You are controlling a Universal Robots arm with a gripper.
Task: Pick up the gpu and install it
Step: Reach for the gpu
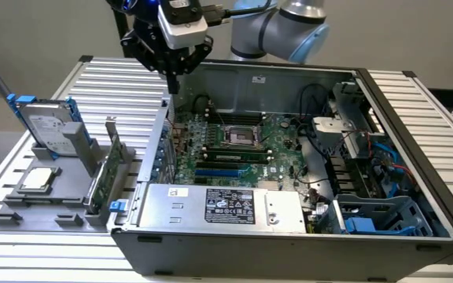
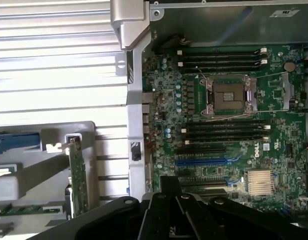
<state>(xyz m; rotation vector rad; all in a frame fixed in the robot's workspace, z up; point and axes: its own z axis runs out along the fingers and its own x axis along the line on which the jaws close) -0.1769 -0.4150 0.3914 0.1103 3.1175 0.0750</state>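
Gpu [image 1: 104, 171] upright (grey rack [image 1: 53, 206], slatted table [image 1: 108, 88])

The thin green gpu card [image 1: 104, 171] stands in a grey plastic holder [image 1: 30, 215], on the exterior view's left of the open metal computer case [image 1: 289, 250]. A silver hard drive [image 1: 47, 127] stands behind it.

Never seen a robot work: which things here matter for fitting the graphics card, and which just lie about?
For the job: graphics card in the grey stand, gripper, open computer case, motherboard.
Lying about: hard drive, processor chip.
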